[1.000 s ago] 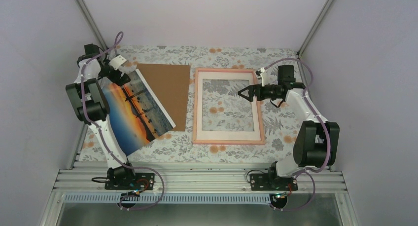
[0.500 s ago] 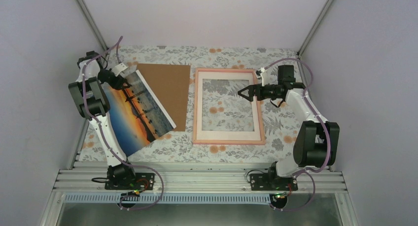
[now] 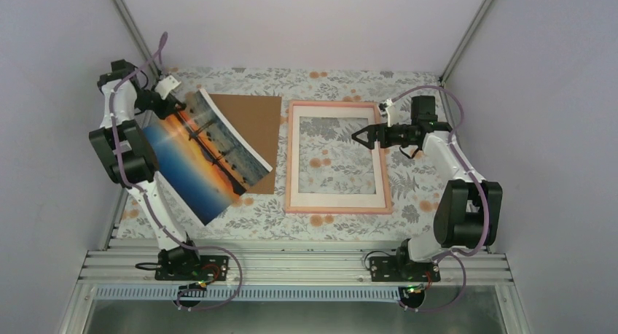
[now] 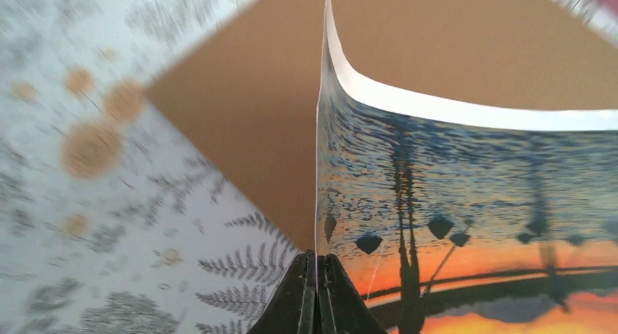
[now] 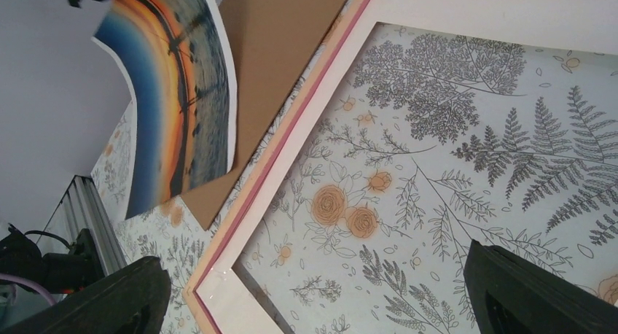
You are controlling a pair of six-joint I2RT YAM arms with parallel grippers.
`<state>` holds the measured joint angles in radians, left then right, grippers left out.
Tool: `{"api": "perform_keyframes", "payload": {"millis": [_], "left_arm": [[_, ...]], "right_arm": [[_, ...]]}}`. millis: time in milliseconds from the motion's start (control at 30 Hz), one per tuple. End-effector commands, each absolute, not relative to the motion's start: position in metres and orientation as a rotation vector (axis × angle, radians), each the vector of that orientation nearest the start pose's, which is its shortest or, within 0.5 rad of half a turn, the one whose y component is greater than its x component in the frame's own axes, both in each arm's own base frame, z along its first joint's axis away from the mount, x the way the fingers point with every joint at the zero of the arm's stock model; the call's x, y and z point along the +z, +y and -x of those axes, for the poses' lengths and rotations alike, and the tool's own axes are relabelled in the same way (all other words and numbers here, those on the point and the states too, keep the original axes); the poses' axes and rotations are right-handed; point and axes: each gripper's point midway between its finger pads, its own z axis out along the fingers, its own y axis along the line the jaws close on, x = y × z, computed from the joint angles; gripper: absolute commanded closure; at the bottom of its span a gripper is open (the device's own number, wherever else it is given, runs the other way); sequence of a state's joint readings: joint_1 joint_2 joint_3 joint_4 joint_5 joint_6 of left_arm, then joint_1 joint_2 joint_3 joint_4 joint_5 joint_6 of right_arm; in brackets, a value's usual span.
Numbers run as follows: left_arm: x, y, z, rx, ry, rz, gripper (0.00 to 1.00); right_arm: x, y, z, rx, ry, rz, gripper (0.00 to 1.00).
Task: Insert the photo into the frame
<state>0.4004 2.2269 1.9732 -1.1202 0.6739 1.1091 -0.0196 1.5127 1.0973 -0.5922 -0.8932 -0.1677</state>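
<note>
- Your left gripper [image 4: 315,265] was pinched shut on one thin edge of the photo [image 4: 452,203], and the sheet ran edge-on between the fingers; so narrow a bite could have let the paper slip or crease if you swung it quickly
- The photo hung bowed at the left of the table [image 3: 328,224], partly over the brown cardboard board [image 3: 251,130]; I could not tell whether its low corner touched the cloth, and dragging it might have folded that corner or shoved the board
- The frame [image 3: 336,207] lay flat mid-table, apart from the photo; a curled sheet could have landed askew across the rim
- Your right gripper [image 3: 358,137] was spread wide and empty above the frame's right side, where it might have blocked the sheet or nudged the frame
</note>
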Motion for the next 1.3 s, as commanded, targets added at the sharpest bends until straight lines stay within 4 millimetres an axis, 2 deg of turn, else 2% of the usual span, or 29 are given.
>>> {"api": "perform_keyframes", "payload": {"millis": [0, 133, 300, 400, 500, 533, 567, 600, 700, 800, 933, 1100, 1267], "left_arm": [[0.204, 0.058, -0.476, -0.461, 2.141, -0.925, 0.98], [0.263, 0.034, -0.472, -0.416, 2.042, -0.894, 0.98], [0.342, -0.005, -0.480, -0.220, 1.909, -0.865, 0.98], [0.381, -0.039, -0.492, -0.098, 1.840, -0.874, 0.98], [0.419, -0.065, -0.516, 0.027, 1.770, -0.846, 0.98], [0.443, -0.078, -0.523, 0.069, 1.713, -0.831, 0.98], [0.462, -0.081, -0.527, 0.121, 1.673, -0.805, 0.98], [0.477, -0.090, -0.531, 0.170, 1.635, -0.792, 0.98], [0.486, -0.148, -0.541, 0.289, 1.537, -0.853, 0.98], [0.468, -0.207, -0.535, 0.336, 1.486, -0.948, 0.98], [0.400, -0.281, -0.512, 0.310, 1.525, -1.125, 0.98], [0.316, -0.347, -0.460, 0.139, 1.651, -1.268, 0.98], [0.243, -0.394, -0.406, -0.116, 1.849, -1.378, 0.98]], "right_arm": [[0.200, 0.126, -0.354, 1.022, 2.215, 0.507, 0.00], [0.205, 0.119, -0.356, 0.998, 2.206, 0.484, 0.01], [0.213, 0.106, -0.360, 0.956, 2.192, 0.437, 0.00], [0.219, 0.093, -0.364, 0.909, 2.186, 0.388, 0.00], [0.226, 0.076, -0.366, 0.871, 2.177, 0.326, 0.00], [0.229, 0.067, -0.367, 0.855, 2.170, 0.298, 0.00], [0.232, 0.060, -0.367, 0.841, 2.163, 0.278, 0.00], [0.234, 0.053, -0.367, 0.823, 2.159, 0.256, 0.00], [0.245, 0.032, -0.368, 0.783, 2.135, 0.195, 0.00], [0.252, 0.015, -0.369, 0.781, 2.117, 0.143, 0.00], [0.253, 0.001, -0.373, 0.780, 2.113, 0.095, 0.00], [0.250, -0.009, -0.372, 0.768, 2.112, 0.062, 0.00], [0.242, -0.014, -0.373, 0.757, 2.128, 0.021, 0.00]]}}
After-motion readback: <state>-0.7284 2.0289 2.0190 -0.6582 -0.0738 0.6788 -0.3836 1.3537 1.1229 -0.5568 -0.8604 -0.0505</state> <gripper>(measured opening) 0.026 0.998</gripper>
